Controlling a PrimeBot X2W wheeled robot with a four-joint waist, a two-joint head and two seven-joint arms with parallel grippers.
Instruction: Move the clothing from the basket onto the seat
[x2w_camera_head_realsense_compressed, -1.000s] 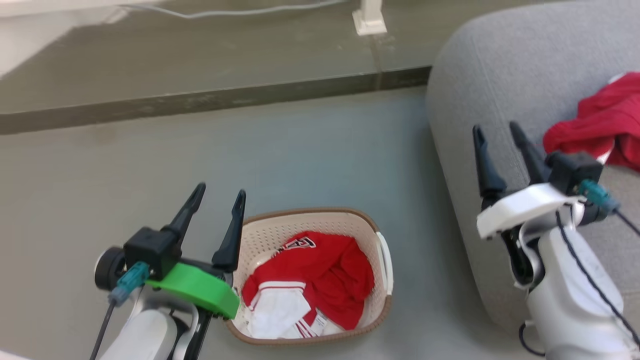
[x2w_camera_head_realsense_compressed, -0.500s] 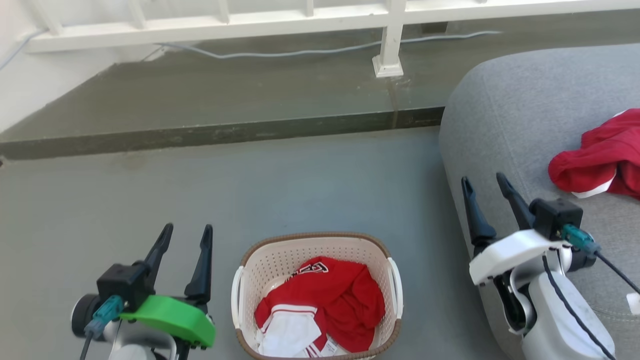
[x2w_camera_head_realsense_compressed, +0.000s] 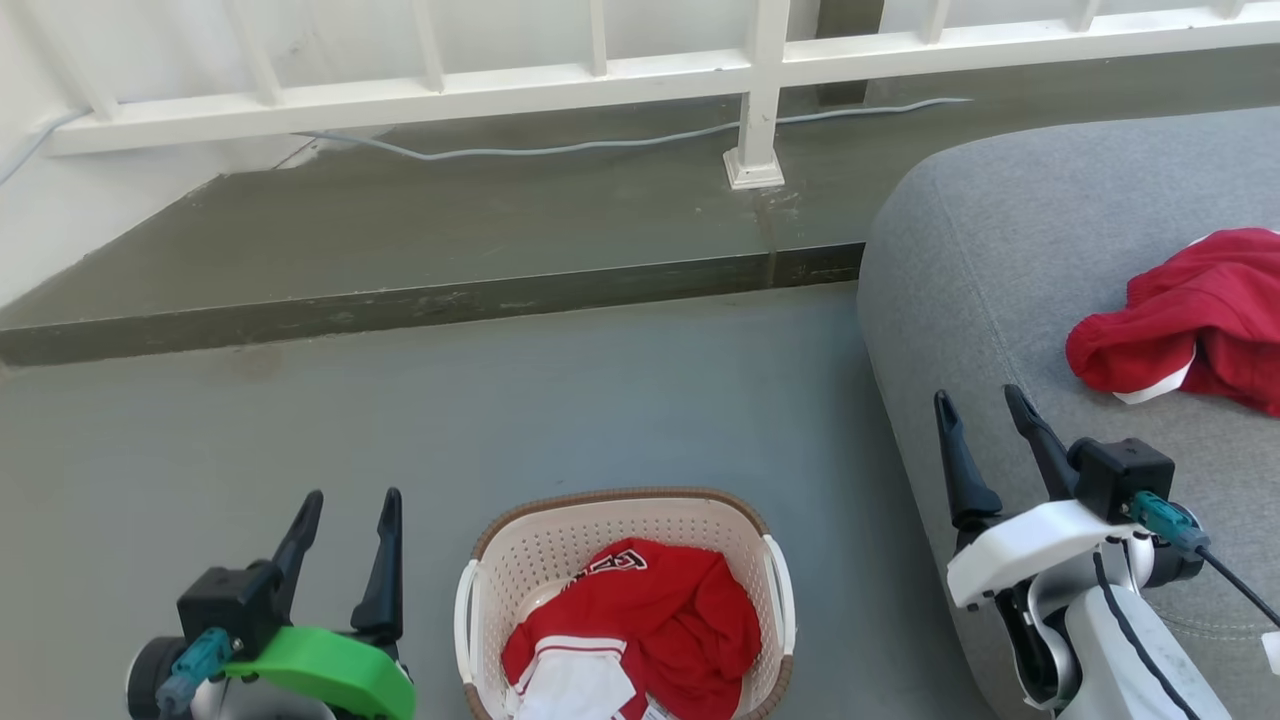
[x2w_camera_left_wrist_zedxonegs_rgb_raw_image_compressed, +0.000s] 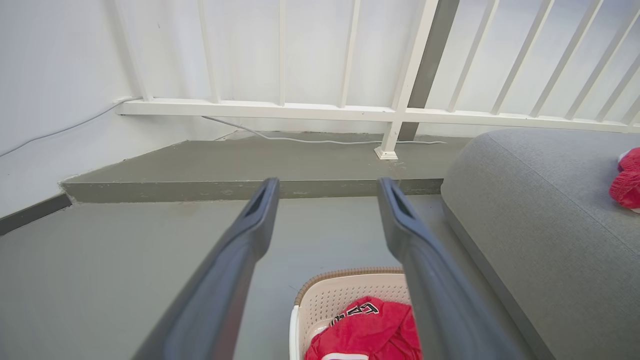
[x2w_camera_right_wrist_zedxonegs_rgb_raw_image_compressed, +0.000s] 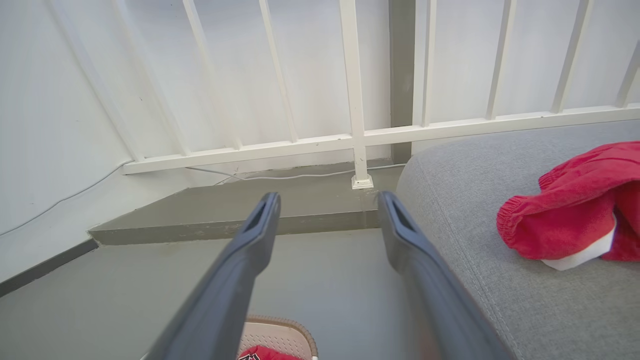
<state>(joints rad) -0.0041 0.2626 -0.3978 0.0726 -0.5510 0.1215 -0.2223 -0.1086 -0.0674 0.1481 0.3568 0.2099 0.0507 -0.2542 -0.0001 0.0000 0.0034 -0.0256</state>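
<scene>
A cream perforated basket (x2w_camera_head_realsense_compressed: 735, 530) with a brown rim stands on the floor at the bottom centre; red clothing with white trim (x2w_camera_head_realsense_compressed: 660, 625) lies crumpled inside it. A second red garment (x2w_camera_head_realsense_compressed: 1180, 320) rests on the grey seat (x2w_camera_head_realsense_compressed: 1000, 260) at the right. My left gripper (x2w_camera_head_realsense_compressed: 348, 500) hangs open and empty to the left of the basket. My right gripper (x2w_camera_head_realsense_compressed: 975, 402) stands open and empty over the seat's front edge, left of the red garment. In the left wrist view the basket (x2w_camera_left_wrist_zedxonegs_rgb_raw_image_compressed: 320, 300) and its clothing (x2w_camera_left_wrist_zedxonegs_rgb_raw_image_compressed: 370, 332) show below the fingers. The right wrist view shows the garment (x2w_camera_right_wrist_zedxonegs_rgb_raw_image_compressed: 570, 220) on the seat (x2w_camera_right_wrist_zedxonegs_rgb_raw_image_compressed: 500, 280).
A raised dark step (x2w_camera_head_realsense_compressed: 420, 300) crosses the floor behind the basket. A white railing (x2w_camera_head_realsense_compressed: 600, 80) with a post (x2w_camera_head_realsense_compressed: 755, 150) stands on it, and a grey cable (x2w_camera_head_realsense_compressed: 560, 148) runs along its base. Grey floor (x2w_camera_head_realsense_compressed: 500, 420) lies between step and basket.
The head camera has tilted up, bringing the railing into view and sliding everything down the picture. Both grippers stay open. The left gripper now stands clear of the basket, to its left.
</scene>
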